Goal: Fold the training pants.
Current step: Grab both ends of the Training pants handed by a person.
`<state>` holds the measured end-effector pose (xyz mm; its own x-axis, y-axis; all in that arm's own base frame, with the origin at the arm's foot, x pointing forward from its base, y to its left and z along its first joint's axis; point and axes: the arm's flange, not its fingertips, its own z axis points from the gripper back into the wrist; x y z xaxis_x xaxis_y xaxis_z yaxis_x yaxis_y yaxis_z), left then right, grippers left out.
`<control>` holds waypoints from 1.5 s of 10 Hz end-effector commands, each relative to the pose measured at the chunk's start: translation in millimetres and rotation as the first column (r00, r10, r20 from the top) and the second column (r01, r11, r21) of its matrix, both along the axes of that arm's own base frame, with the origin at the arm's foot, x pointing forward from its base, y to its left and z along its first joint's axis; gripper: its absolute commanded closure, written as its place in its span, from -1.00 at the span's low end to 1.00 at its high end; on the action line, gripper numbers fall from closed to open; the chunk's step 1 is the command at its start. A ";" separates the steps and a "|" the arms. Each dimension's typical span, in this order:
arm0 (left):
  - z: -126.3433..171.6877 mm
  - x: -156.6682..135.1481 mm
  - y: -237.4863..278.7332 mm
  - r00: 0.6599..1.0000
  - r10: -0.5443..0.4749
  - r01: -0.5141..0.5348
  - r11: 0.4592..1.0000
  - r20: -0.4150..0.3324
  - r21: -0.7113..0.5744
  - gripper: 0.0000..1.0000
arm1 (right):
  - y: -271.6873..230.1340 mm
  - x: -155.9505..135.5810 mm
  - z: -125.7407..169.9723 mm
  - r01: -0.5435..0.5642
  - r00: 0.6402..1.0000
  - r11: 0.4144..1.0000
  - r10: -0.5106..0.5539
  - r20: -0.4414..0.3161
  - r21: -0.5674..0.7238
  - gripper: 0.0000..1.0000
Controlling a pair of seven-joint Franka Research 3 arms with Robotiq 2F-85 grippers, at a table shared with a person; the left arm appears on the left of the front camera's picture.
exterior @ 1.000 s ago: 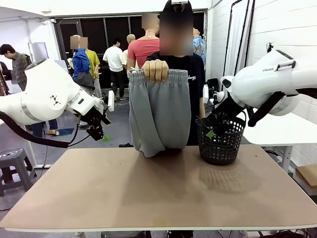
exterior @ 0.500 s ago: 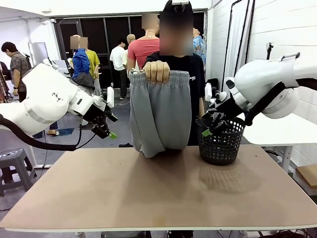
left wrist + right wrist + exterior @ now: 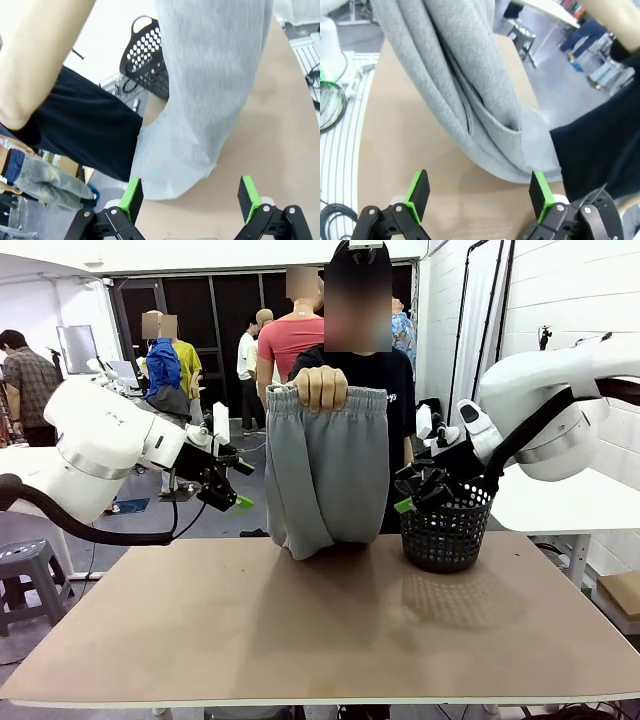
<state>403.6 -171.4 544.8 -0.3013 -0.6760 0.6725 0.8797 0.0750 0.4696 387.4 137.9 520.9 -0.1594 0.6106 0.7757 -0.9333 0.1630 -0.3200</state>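
A person at the far side holds the light grey training pants [image 3: 322, 470] up by the gathered waistband in one hand [image 3: 320, 387]; the folded lower end hangs free above the table. My left gripper [image 3: 236, 485] hovers open just left of the pants, at mid height. My right gripper [image 3: 407, 492] hovers open just right of them, in front of the basket. In the left wrist view the pants [image 3: 210, 85] hang ahead of the open green-padded fingers [image 3: 132, 196]. The right wrist view shows the pants [image 3: 455, 85] draped ahead of its open fingers [image 3: 419, 190].
A black mesh basket [image 3: 447, 528] stands on the brown table [image 3: 320, 630] at the back right, close behind my right gripper. The person stands right behind the pants. Bystanders move about farther off.
Both grippers have risen and swung inward towards the pants, the left from the left, the right from the basket side. The person keeps holding the pants up.
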 end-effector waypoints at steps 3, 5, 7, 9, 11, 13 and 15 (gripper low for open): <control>-5.1 3.3 -14.2 0.994 -0.104 0.097 0.985 -0.040 -0.143 -1.00 | 12.2 5.3 1.0 -0.070 0.996 0.994 0.066 0.052 0.085 -1.00; -1.7 0.4 -21.1 0.995 -0.094 0.087 0.981 -0.029 -0.175 -1.00 | 15.2 1.5 6.1 -0.104 0.993 0.986 0.096 0.063 0.128 -1.00; 2.1 -1.0 -25.9 0.993 -0.111 0.101 0.973 -0.036 -0.207 -1.00 | 18.1 -2.8 11.8 -0.136 0.989 0.977 0.125 0.077 0.161 -1.00; 6.7 -6.4 -31.8 0.992 -0.119 0.104 0.956 -0.041 -0.274 -1.00 | 18.0 -7.1 13.9 -0.142 0.988 0.975 0.129 0.083 0.172 -1.00; 13.1 -6.1 -38.0 0.974 -0.219 0.185 0.921 -0.061 -0.343 -1.00 | 19.0 -7.2 10.6 -0.164 0.985 0.966 0.151 0.081 0.202 -1.00; 18.1 -4.9 -43.6 0.966 -0.252 0.212 0.902 -0.060 -0.376 -1.00 | 19.8 -4.4 11.1 -0.190 0.981 0.951 0.174 0.086 0.243 -1.00; 20.3 -4.0 -49.3 0.962 -0.265 0.222 0.897 -0.062 -0.382 -1.00 | 21.8 -4.0 14.0 -0.226 0.974 0.929 0.208 0.092 0.292 -1.00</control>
